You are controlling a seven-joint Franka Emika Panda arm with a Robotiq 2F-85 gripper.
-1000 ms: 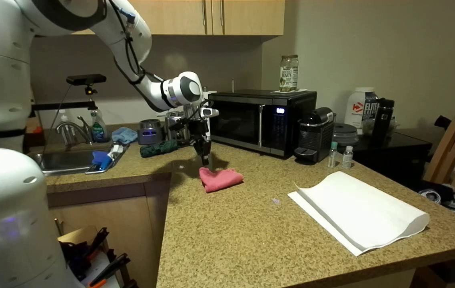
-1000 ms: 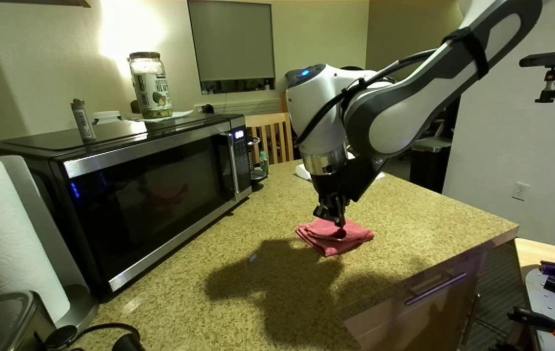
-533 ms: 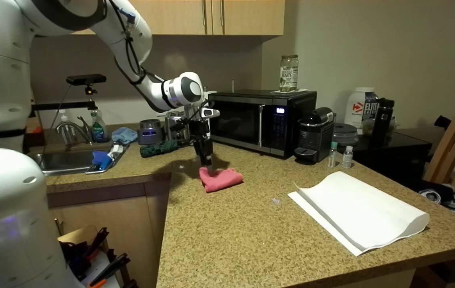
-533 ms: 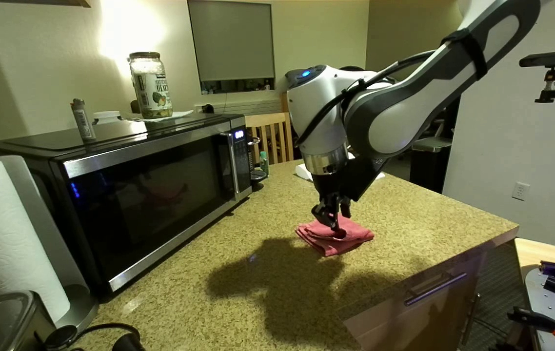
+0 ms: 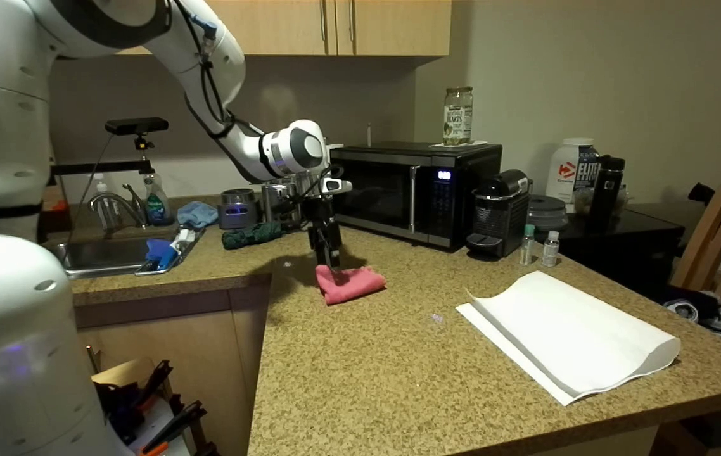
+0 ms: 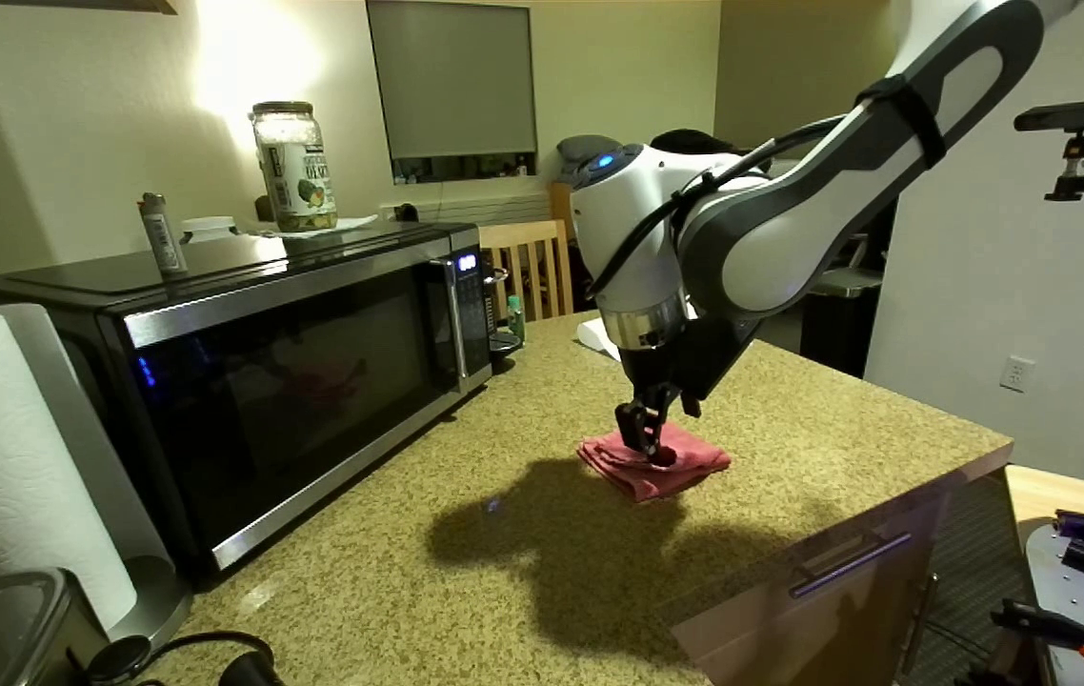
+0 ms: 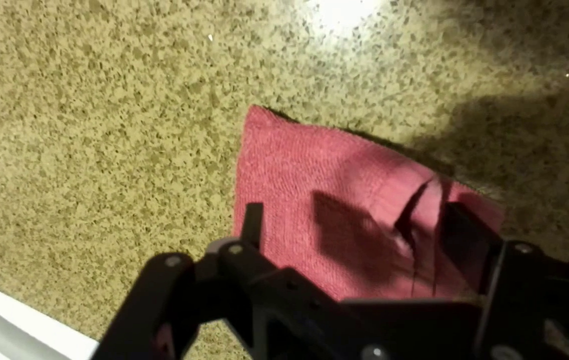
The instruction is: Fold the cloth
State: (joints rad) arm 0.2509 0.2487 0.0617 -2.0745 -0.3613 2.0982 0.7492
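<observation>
The pink-red cloth (image 5: pixel 355 288) lies folded in layers on the speckled counter (image 5: pixel 411 386). Seen from the wrist, a corner of the cloth (image 7: pixel 284 165) points up the picture, and a raised fold with a dark gap shows on its right side. My gripper (image 7: pixel 359 225) is low over it with its fingers (image 7: pixel 253 220) spread wide, and no fabric is pinched between them. In an exterior view the gripper (image 6: pixel 666 427) is just above the dark hollow of the cloth (image 6: pixel 690 469); whether a fingertip touches the fabric I cannot tell.
A large white folded sheet (image 5: pixel 569 335) lies farther along the counter. The microwave (image 5: pixel 411 190) stands behind the gripper, with a coffee machine (image 5: pixel 497 215) and small bottles (image 5: pixel 526 247) beside it. A paper towel roll (image 6: pixel 13 467) and the sink (image 5: pixel 101 263) are also near.
The fingers have gone from shut to spread apart. My arm has shifted slightly downward and to the right in both exterior views, while the cloth stays where it was.
</observation>
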